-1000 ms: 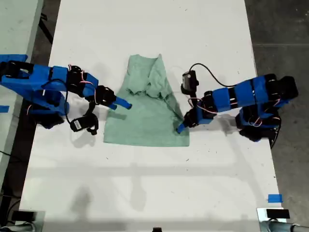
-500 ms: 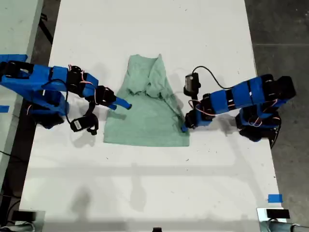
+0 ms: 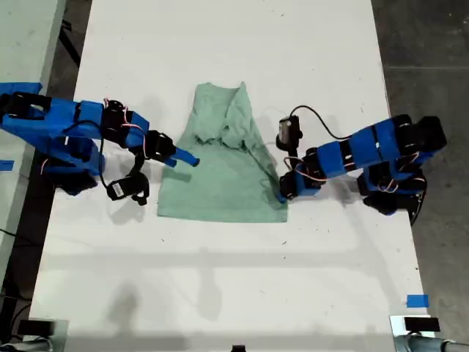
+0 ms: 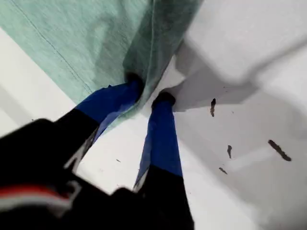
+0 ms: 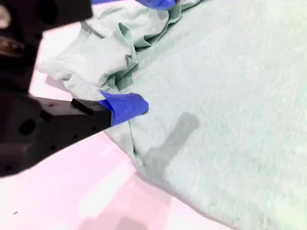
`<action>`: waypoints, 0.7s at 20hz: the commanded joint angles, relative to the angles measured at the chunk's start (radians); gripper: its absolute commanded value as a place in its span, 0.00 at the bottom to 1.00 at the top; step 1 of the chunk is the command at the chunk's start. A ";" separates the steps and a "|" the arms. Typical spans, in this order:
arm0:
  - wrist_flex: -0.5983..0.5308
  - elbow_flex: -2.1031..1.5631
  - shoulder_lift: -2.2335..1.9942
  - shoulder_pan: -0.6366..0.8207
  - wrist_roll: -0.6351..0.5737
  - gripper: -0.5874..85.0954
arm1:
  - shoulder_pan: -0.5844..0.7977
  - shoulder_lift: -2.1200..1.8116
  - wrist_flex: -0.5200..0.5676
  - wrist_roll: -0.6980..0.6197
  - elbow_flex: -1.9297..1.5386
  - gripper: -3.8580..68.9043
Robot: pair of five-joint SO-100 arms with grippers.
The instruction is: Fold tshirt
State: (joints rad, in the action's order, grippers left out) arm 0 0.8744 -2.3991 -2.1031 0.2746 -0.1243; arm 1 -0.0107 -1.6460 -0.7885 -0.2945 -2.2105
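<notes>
The pale mint-green short-sleeved cloth tshirt [image 3: 223, 161] lies partly folded in the middle of the white worktop [image 3: 220, 279], its long axis running from the far edge toward the near one, with bunched cloth toward the far end and a straight hem at the near end.

My first gripper [image 4: 146, 93] sits at the tshirt's edge on the exterior view's right, close to the near corner. Its blue fingers stand slightly apart with a fold of the cloth edge between them; whether they have truly pinched it I cannot quite tell.

My second gripper [image 5: 127, 108] hovers over the opposite edge, on the exterior view's left, with one blue finger above the cloth beside the rumpled sleeve; its other finger stands wide apart from it.

The coming fold probably turns on my first gripper, which is nearer a graspable edge. The worktop is bare and roomy toward its far and near ends.
</notes>
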 commanded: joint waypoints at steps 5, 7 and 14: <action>-0.012 0.002 -0.020 -0.008 -0.003 0.36 | -0.035 -0.006 -0.012 0.002 0.066 0.03; -0.015 -0.003 -0.020 -0.008 -0.003 0.36 | -0.035 -0.021 -0.140 -0.025 0.160 0.03; -0.020 -0.005 -0.020 -0.005 -0.008 0.36 | -0.018 -0.072 -0.413 -0.057 0.408 0.03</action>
State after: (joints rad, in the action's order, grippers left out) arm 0 0.8744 -2.4114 -2.1031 0.2746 -0.1243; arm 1 -0.0261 -1.6306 -1.1382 -0.3344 -1.8991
